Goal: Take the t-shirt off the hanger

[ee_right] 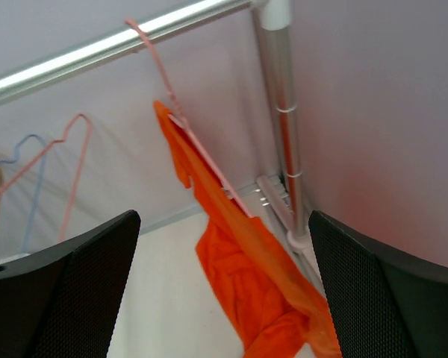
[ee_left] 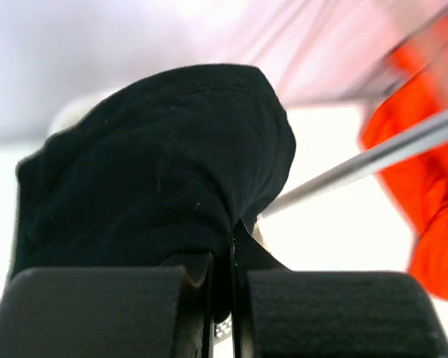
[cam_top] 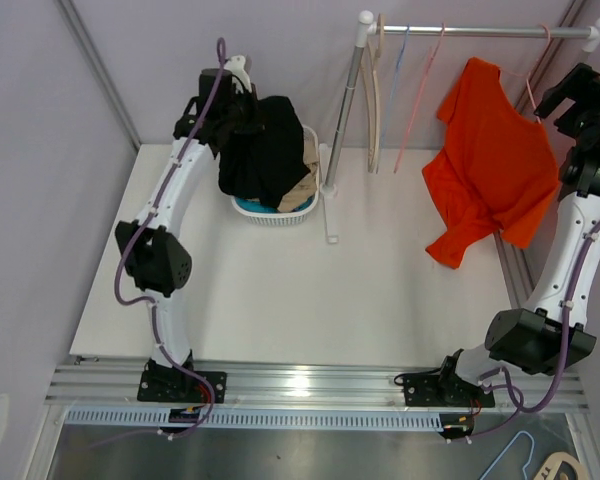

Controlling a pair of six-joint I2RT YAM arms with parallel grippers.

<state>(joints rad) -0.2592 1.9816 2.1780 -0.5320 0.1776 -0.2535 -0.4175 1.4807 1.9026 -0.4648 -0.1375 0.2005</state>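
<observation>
Right fingers (ee_right: pixel 60 298) stood wide apart, holding nothing. Ahead of them, framed between their tips in the wrist view, hung the orange t-shirt (ee_right: pixel 239 283). It was draped on a pink hanger (ee_right: pixel 209 162) hooked over the rail (ee_right: pixel 97 51) above the fingers. The shirt sat lopsided, most of its cloth slumped and bunched below the hanger.

Left fingers (ee_left: pixel 97 313) were pressed together on a black garment (ee_left: pixel 149 171) over the basket (cam_top: pixel 275 215), well apart from the shirt.

We judged the shirt light, soft and limp. It would likely stretch and sag rather than slide off cleanly, and the thin hanger could swing or unhook if tugged. The best hold, we thought, was a pinch of bunched fabric low at the hem or sleeve, drawn down and off the hanger arm.
</observation>
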